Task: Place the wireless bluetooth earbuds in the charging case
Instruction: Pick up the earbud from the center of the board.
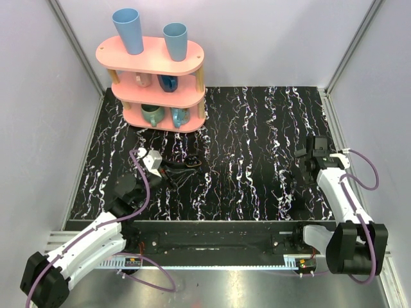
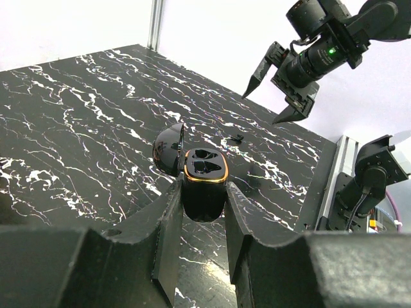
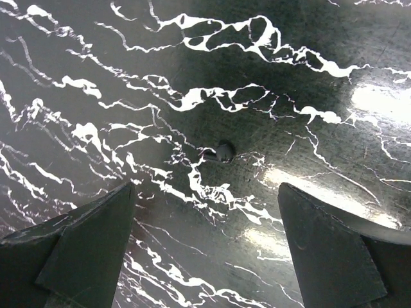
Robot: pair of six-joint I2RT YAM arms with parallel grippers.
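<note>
Firmly pinched in the left tool (image 2: 203,196), the case (image 2: 205,168) is held upright with its lid open, wells facing up to receive buds. Well to its right, what looks like an earbud (image 3: 221,152) lies loose on the surface (image 3: 321,51), the right tool (image 3: 205,192) spread wide above to straddle it.

The charging case (image 2: 204,165) is held above the table (image 1: 257,128), pinched between the two fingers of my left gripper (image 2: 204,189), its lid tipped back to the left in my wrist view. Beyond it, toward my right gripper (image 3: 205,187), one earbud (image 3: 221,152) lies on the table, under the gap between that gripper's spread fingers and apart from both. Behind, at the table's rear left, stands the shelf (image 1: 157,83), with two cups (image 1: 128,30) on top and mugs (image 1: 168,82) on the tiers below.
</note>
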